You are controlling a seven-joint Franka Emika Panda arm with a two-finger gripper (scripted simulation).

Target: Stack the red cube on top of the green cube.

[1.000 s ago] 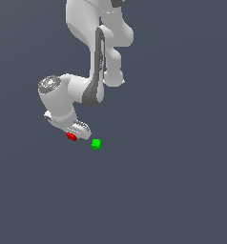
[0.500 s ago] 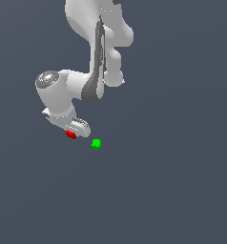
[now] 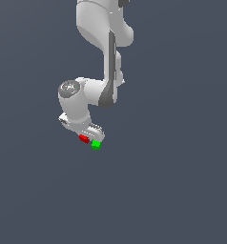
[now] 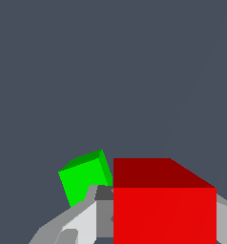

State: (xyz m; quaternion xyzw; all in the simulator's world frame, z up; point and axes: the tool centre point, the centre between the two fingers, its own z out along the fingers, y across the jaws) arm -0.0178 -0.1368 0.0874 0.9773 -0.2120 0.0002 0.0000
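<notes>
The red cube (image 3: pixel 84 138) sits between the fingers of the pincer (image 3: pixel 88 137), which is closed on it; in the wrist view the red cube (image 4: pixel 164 205) fills the space between the 2 fingers (image 4: pixel 79 221), so the grasp looks done. The green cube (image 3: pixel 96 145) lies on the plain grey bench (image 3: pixel 172 190), just beside the red one on the exterior view's right, and no bench edge or corner shows to place it by. In the wrist view the green cube (image 4: pixel 86 177) appears beyond and to one side of the red cube, not under it, so the red cube is judged not yet centred over its target. Whether the 2 cubes touch cannot be told. Left to do: line the red cube up above the green, lower it and release. Counted: 1 red cube, 1 green cube, 1 arm with 1 pincer.
</notes>
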